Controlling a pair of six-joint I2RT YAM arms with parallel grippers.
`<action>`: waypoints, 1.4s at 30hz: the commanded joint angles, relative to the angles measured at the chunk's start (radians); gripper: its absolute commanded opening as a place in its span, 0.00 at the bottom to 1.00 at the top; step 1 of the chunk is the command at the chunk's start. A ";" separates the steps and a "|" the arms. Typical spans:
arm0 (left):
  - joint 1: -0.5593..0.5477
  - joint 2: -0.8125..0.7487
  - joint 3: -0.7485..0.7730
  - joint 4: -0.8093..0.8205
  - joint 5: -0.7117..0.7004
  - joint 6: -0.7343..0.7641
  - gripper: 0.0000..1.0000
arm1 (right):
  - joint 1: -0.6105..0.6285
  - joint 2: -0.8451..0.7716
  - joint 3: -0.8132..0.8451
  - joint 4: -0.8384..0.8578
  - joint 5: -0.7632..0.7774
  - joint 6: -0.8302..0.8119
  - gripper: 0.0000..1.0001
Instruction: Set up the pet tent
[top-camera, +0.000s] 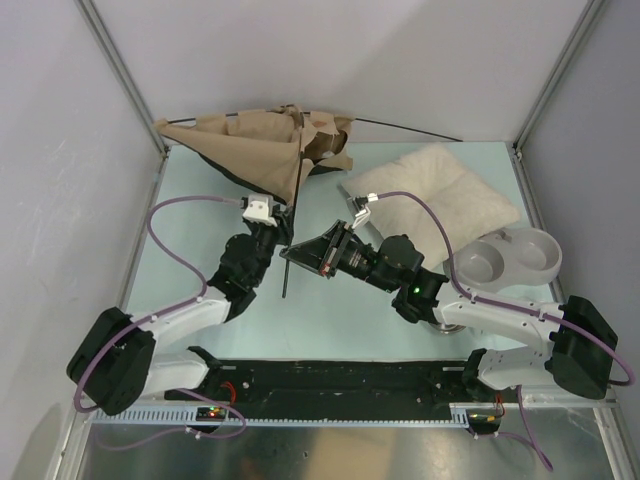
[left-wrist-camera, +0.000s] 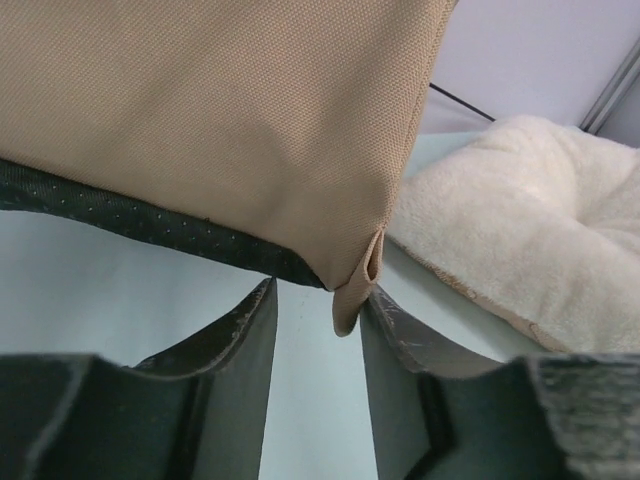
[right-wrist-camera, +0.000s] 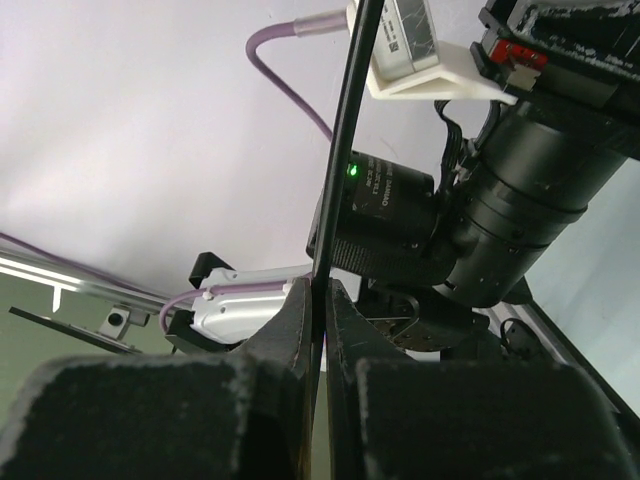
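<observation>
Mint-green table (top-camera: 200, 320) surface fills a cell closed in by plain white walls (top-camera: 300, 60) and bare aluminium posts (top-camera: 120, 70), with a black rail (top-camera: 340, 378) running along the near edge under the arm bases. Beyond the fingers of both arms, toward the far wall, the pet tent (top-camera: 250, 155) lies collapsed in a tan canvas heap. One black pole (top-camera: 296, 215) slants from the heap down to the right gripper (top-camera: 292, 254). In the right wrist view that gripper's fingers (right-wrist-camera: 290, 320) are pressed together on the pole, which passes straight up between them. The left gripper (left-wrist-camera: 320, 292) has its fingers spread. A tan fabric corner (left-wrist-camera: 350, 300) of the tent hangs down between the tips, close against one finger, with a clear gap to the other. Just above and beyond the left fingers the canvas wall spreads wide, and the tent's dark dotted floor (left-wrist-camera: 150, 225) shows as a band under its lower hem. A fluffy cream pillow (top-camera: 440, 185) lies flat on the table off to the side of the left fingers, beyond the tent corner, near the far right of the surface. A grey double bowl (top-camera: 510, 258) sits beside the right arm, behind its fingers and well apart from the tent.
</observation>
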 joint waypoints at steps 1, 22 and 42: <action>0.027 0.019 0.051 0.049 0.032 -0.007 0.39 | -0.008 -0.007 0.048 0.035 0.010 -0.010 0.00; 0.054 0.010 0.062 0.050 0.131 -0.064 0.00 | -0.007 0.000 0.045 0.035 0.013 -0.016 0.00; 0.055 -0.295 -0.077 -0.253 0.277 -0.256 0.00 | 0.028 -0.062 0.012 -0.037 0.123 -0.140 0.00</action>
